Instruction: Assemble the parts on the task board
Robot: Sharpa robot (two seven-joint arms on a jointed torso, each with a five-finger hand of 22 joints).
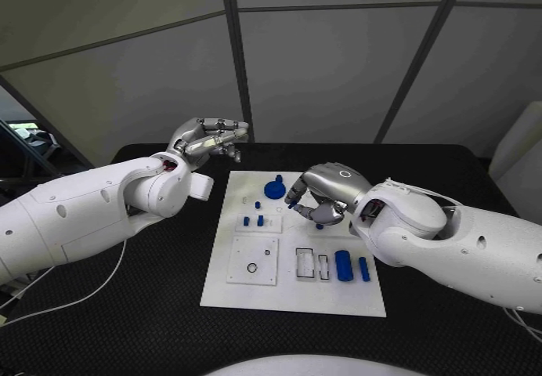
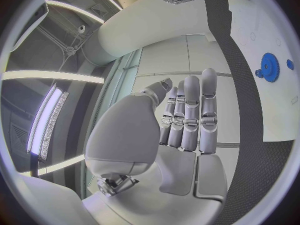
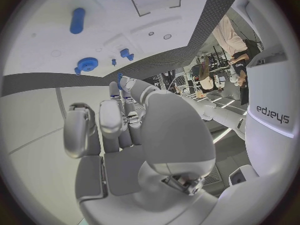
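Task board: I see the white task board (image 1: 291,294) flat in the middle of the black worktop (image 1: 135,329), its long side running away from me.

Right hand: my right hand (image 1: 319,196) hovers over the board's upper right part, fingers curled inward. In the right wrist view a small blue piece (image 3: 119,78) sits at its fingertips (image 3: 114,91); I judge it pinched there, though the contact is tiny and I can't be certain.

Left hand: my left hand (image 1: 210,137) is raised off the board's far left corner, over the worktop, fingers straight and side by side, holding nothing.

Parts: the blue gear (image 1: 275,188) stands just beside the right hand, toward the board's middle. Small blue pegs (image 1: 258,221) lie nearer me, left of that hand. The blue cylinder (image 1: 343,265) and a slimmer blue bar (image 1: 363,269) lie in the near right area, long axes running along the board's length.

Deciding relation: the right hand is the nearer by far; the gear and pegs lie just to its left, so I would work with it.

Risk: knocking the gear while lowering.
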